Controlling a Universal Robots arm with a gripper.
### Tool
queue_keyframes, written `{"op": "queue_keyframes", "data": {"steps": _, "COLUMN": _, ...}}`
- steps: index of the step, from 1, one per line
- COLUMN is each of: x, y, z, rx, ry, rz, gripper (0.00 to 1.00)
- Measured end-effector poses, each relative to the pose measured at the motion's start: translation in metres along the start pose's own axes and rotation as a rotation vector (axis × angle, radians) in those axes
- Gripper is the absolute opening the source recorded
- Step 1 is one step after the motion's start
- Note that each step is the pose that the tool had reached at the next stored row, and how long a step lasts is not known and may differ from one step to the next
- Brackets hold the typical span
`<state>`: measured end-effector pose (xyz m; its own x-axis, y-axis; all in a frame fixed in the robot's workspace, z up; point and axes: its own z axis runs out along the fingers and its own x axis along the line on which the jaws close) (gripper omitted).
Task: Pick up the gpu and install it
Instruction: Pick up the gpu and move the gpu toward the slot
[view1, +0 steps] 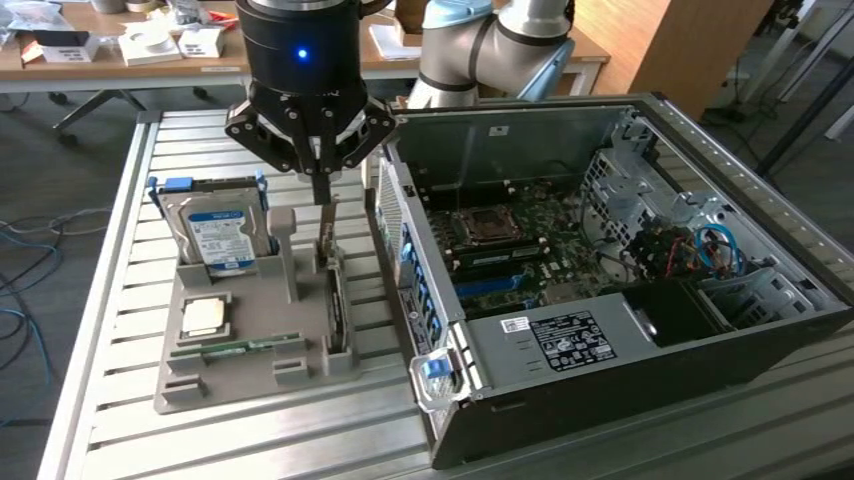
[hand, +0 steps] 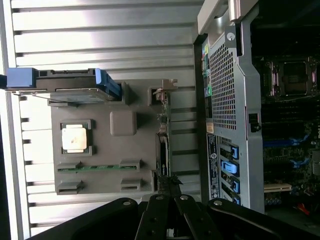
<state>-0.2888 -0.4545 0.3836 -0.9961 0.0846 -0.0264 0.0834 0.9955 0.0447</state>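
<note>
The gpu (view1: 335, 300) stands on edge in the slot on the side of a grey holder tray (view1: 240, 382) nearest the computer case. In the wrist view the gpu (hand: 162, 142) appears as a thin dark strip along the tray's (hand: 122, 122) edge. My gripper (view1: 324, 198) hangs over the far end of the card, its fingers drawn together to a narrow point just above the silvery bracket. In the wrist view the gripper (hand: 171, 182) tips meet beside the card's end. Nothing sits between the fingers.
The tray also holds a hard drive with a blue label (view1: 220, 238), a square processor (view1: 204, 316) and a green memory stick (view1: 247, 346). An open computer case (view1: 601, 300) lies close beside the tray on the exterior view's right, its motherboard (view1: 521, 240) exposed. All rests on a slatted metal table (view1: 120, 300).
</note>
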Motion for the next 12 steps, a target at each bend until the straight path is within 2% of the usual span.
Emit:
{"op": "queue_keyframes", "data": {"steps": 7, "x": 0.0000, "y": 0.0000, "z": 0.0000, "rx": 0.0000, "ry": 0.0000, "rz": 0.000, "gripper": 0.11}}
{"op": "queue_keyframes", "data": {"steps": 9, "x": 0.0000, "y": 0.0000, "z": 0.0000, "rx": 0.0000, "ry": 0.0000, "rz": 0.000, "gripper": 0.23}}
{"op": "queue_keyframes", "data": {"steps": 12, "x": 0.0000, "y": 0.0000, "z": 0.0000, "rx": 0.0001, "ry": 0.0000, "rz": 0.000, "gripper": 0.29}}
